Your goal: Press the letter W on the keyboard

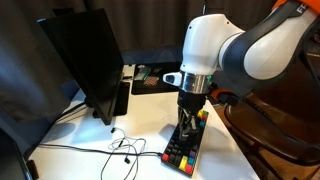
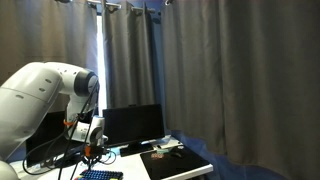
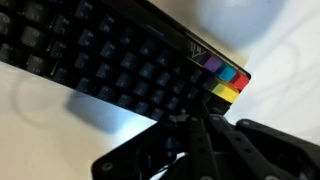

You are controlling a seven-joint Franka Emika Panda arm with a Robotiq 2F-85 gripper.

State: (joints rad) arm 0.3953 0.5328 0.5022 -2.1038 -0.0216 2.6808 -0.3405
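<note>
The keyboard point(image 1: 184, 147) is a narrow black one with red, yellow, green and blue keys at its two ends. It lies on the white table in front of the arm, and its edge shows in an exterior view point(image 2: 100, 175). In the wrist view the keyboard point(image 3: 110, 55) runs diagonally, with coloured keys point(image 3: 226, 82) at its right end. My gripper point(image 3: 193, 118) is shut and empty, with its fingertips pointing down at the keys near one coloured end. It hangs right over the keyboard in both exterior views point(image 1: 188, 120) point(image 2: 92, 152). The key letters are too blurred to read.
A black monitor point(image 1: 88, 60) stands on the white table point(image 1: 90, 130). A thin black cable point(image 1: 122, 150) loops beside the keyboard. A dark mat with small items point(image 2: 168, 157) lies at the table's far end. Grey curtains point(image 2: 230, 70) hang behind.
</note>
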